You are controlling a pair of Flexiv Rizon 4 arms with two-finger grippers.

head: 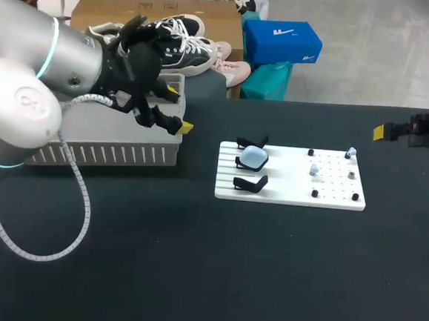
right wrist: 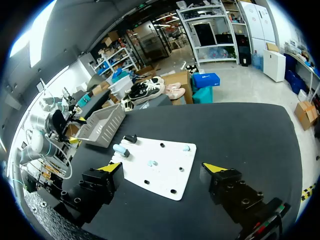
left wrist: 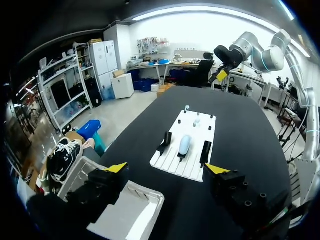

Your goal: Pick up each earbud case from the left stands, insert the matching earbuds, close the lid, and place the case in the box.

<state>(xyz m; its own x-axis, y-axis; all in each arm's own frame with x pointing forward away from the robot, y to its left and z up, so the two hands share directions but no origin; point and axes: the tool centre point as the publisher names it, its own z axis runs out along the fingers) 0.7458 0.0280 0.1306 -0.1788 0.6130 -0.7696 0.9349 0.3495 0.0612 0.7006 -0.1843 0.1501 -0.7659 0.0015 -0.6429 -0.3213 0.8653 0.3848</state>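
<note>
A white board point(head: 289, 198) lies mid-table with three black stands along its left side. Only the middle stand holds a light blue earbud case point(head: 254, 158); the near stand point(head: 250, 183) and the far stand are bare. Small pale earbuds point(head: 315, 169) sit among black pegs on the board's right half. My left gripper point(head: 179, 109) hangs open at the right end of the grey box point(head: 112, 141), empty. In the left wrist view the case point(left wrist: 184, 145) lies ahead of the open left gripper point(left wrist: 166, 168). My right gripper point(right wrist: 162, 167) is open and empty, near the board point(right wrist: 170, 180), with the case point(right wrist: 120, 149) further ahead.
The grey slatted box point(left wrist: 125, 210) stands at the table's left, under and beside my left gripper. In the head view my right gripper point(head: 395, 131) is at the right edge, above the dark tabletop point(head: 206, 264).
</note>
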